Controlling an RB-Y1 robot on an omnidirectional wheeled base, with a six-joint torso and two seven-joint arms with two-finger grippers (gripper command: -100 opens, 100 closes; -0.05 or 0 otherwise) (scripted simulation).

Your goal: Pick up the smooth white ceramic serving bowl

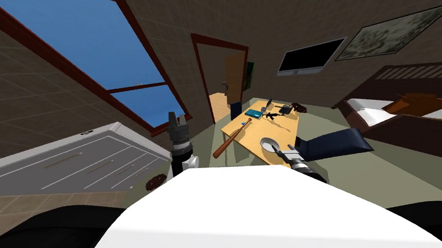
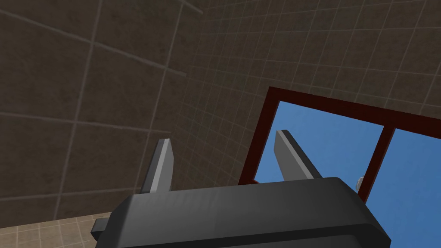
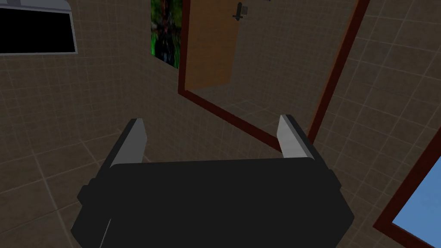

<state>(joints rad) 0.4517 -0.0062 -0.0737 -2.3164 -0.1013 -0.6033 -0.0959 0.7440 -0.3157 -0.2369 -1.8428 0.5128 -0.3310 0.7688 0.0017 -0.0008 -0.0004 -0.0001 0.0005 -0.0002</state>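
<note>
Bat (image 1: pixel 232 138) + teal book (image 1: pixel 253 113) on table (image 1: pixel 255 137); bed (image 1: pixel 373 114) rt.

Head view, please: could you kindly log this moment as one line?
bowl on table, not held | right gripper near bowl, fingers open | left gripper raised, fingers open

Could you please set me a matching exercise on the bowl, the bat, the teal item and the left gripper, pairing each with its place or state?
1. white bowl
2. brown bat
3. teal item
4. left gripper

a. at the far end of the table
b. open, holding nothing
c. at the table's near end, beside the right gripper
d. slantwise at the table's window-side edge

Pairs: 1-c, 2-d, 3-a, 4-b.
</note>
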